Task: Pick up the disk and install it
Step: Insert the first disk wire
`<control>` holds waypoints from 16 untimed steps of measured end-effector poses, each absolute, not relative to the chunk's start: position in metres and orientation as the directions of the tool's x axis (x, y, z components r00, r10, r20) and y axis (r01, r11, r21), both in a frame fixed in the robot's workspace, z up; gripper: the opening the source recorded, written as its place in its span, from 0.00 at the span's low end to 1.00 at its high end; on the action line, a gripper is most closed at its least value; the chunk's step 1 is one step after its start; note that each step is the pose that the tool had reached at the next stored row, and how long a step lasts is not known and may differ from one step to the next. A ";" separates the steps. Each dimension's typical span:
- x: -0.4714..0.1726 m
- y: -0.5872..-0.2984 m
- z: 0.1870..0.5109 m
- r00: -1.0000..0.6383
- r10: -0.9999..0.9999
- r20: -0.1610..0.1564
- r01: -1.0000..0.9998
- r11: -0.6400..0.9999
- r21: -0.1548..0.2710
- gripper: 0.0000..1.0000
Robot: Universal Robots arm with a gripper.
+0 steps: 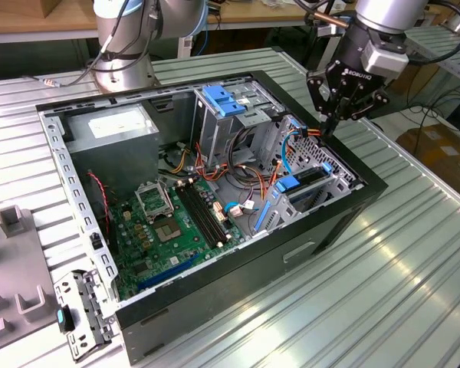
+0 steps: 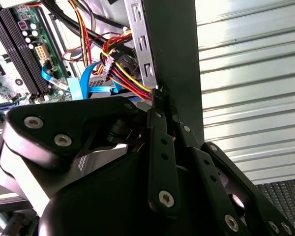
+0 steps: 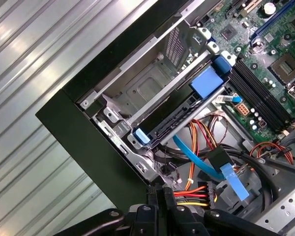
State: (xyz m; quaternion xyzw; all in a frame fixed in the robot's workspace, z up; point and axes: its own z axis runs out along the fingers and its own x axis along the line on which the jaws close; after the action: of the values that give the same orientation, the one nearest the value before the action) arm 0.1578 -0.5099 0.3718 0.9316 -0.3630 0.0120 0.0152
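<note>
Black fingers point(image 3: 162, 196) of our gripper point(image 1: 329, 129) are nearly closed, holding coloured cables, at the computer case's point(image 1: 345, 222) edge. We see the disk point(image 3: 182, 110) already seated in its metal bay (blue tabs outward), so it is probably installed.

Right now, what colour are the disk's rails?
Bright blue on the disk, clearest in the first wrist view.

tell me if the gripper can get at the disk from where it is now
Probably yes. The gripper hangs above the case's wall on the exterior view's right, close to the disk, which sits in its bay with its top uncovered. Blue and coloured cables run close by and could crowd the approach.
</note>
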 end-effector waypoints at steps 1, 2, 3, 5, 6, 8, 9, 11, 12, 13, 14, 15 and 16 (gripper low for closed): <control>0.158 -0.510 0.372 0.732 -0.681 0.033 -0.681 -0.732 0.020 0.16; 0.158 -0.510 0.372 0.726 -0.687 0.033 -0.688 -0.725 0.020 0.16; 0.158 -0.510 0.372 0.713 -0.700 0.033 -0.701 -0.713 0.020 0.16; 0.158 -0.510 0.372 0.685 -0.728 0.034 -0.728 -0.685 0.020 0.16; 0.157 -0.510 0.372 0.674 -0.738 0.033 -0.738 -0.674 0.020 0.16; 0.155 -0.510 0.372 0.670 -0.742 0.033 -0.743 -0.669 0.020 0.16; 0.155 -0.510 0.372 0.668 -0.743 0.033 -0.744 -0.668 0.020 0.16; 0.154 -0.510 0.372 0.655 -0.755 0.033 -0.756 -0.655 0.020 0.16; 0.154 -0.510 0.371 0.644 -0.764 0.033 -0.765 -0.644 0.020 0.16; 0.154 -0.510 0.371 0.634 -0.773 0.033 -0.773 -0.634 0.020 0.16; 0.154 -0.510 0.371 0.614 -0.789 0.034 -0.789 -0.614 0.020 0.16; 0.154 -0.510 0.371 0.600 -0.799 0.034 -0.800 -0.600 0.020 0.16; 0.154 -0.510 0.371 0.592 -0.806 0.034 -0.806 -0.591 0.020 0.16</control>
State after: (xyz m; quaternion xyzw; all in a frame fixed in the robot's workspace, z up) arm 0.1541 -0.5098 0.3713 0.8919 -0.4518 0.0105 0.0164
